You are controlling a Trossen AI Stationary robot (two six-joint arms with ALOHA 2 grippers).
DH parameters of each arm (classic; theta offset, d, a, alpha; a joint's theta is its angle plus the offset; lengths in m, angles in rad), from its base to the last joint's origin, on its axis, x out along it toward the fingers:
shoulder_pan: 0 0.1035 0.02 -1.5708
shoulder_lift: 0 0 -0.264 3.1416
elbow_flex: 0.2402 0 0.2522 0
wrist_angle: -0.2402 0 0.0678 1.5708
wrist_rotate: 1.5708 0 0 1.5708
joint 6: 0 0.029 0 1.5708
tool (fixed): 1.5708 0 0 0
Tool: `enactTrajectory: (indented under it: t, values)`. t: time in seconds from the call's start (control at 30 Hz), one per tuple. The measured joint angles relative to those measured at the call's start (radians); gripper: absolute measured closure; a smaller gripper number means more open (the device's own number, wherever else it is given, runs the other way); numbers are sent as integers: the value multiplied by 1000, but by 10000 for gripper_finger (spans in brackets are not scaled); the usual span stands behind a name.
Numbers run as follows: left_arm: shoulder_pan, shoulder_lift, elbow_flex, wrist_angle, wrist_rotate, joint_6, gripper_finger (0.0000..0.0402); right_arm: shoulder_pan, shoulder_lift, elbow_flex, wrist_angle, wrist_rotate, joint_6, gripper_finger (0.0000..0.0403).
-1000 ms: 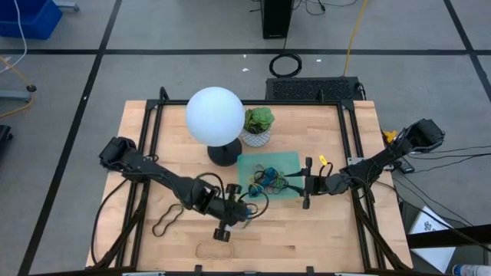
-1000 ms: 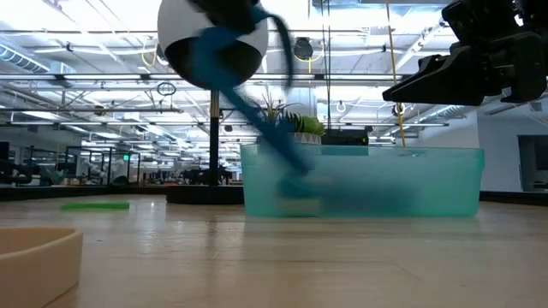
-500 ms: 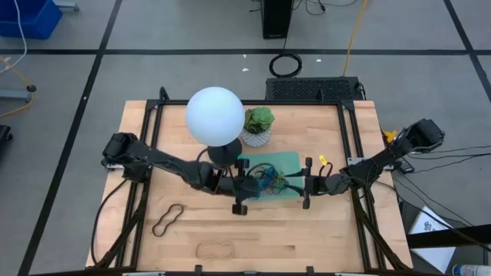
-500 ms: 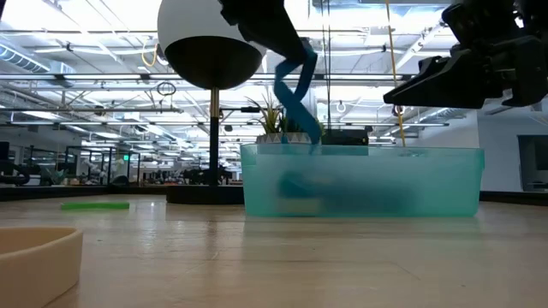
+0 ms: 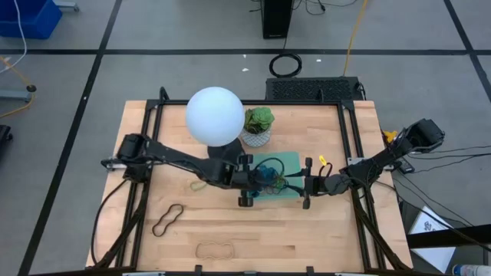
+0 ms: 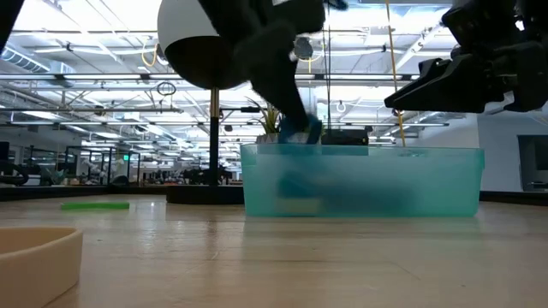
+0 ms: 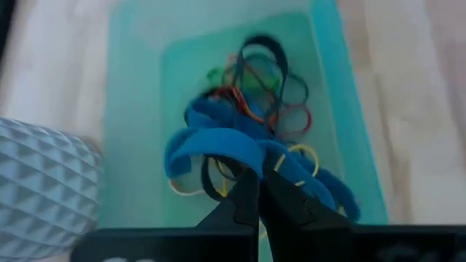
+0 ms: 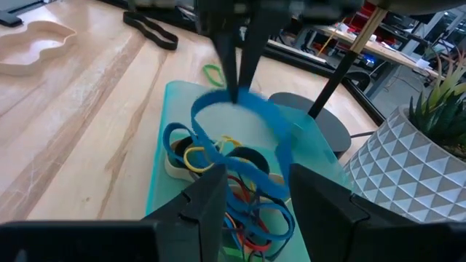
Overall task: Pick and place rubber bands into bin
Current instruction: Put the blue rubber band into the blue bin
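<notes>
While the left claw (image 5: 247, 182) hangs over the left edge of the bin (image 5: 290, 159) near the middle of the high view, it is pinched on a wide blue rubber band (image 5: 265, 175) that droops into the bin. Other rubber bands (image 5: 278, 182) lie piled inside. The right claw (image 5: 308, 184) sits at the bin's right edge with its fingers spread and nothing between them. A black band (image 5: 166, 220) lies on the counter (image 5: 330, 230) at lower left, and a tan band (image 5: 215, 250) lies near the bottom edge. A white globe lamp (image 5: 215, 116) and a small plant pot (image 5: 257, 137) stand just above the bin.

From the low view, the bin (image 6: 360, 180) fills the centre, the left claw (image 6: 295, 128) dips at its rim, and the right claw (image 6: 402, 92) hovers at upper right. The tan band (image 6: 34, 257) shows at lower left, a green band (image 6: 94, 204) farther back.

Through the left wrist view, the claw (image 7: 256, 191) grips the blue band (image 7: 218, 145) above the heap of coloured bands (image 7: 266, 94) in the bin (image 7: 131, 131).

Seen in the right wrist view, spread fingers (image 8: 207, 200) frame the bin (image 8: 164, 175), where the blue band (image 8: 240, 109) hangs from the left claw (image 8: 237, 91).
</notes>
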Motion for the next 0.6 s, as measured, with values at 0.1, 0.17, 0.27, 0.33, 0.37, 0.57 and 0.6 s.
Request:
enactTrajectory:
  t: [0.1,0.17,0.27,0.33,0.37,0.57,0.6]
  values:
    - [8,46,0,2,7,-3,396,0,0,0,-7,0,0,261]
    - [13,70,0,2,27,-11,389,0,0,0,-9,0,0,261]
    - [15,97,0,5,41,-30,372,0,0,0,-13,0,0,261]
    - [15,107,0,3,42,-43,365,0,0,0,-15,0,0,261]
    - [15,110,0,3,42,-53,363,0,0,0,-15,0,0,261]
    - [14,109,0,5,42,-85,367,0,0,0,-15,0,0,261]
    - [14,109,0,6,42,-85,367,0,0,0,-15,0,0,261]
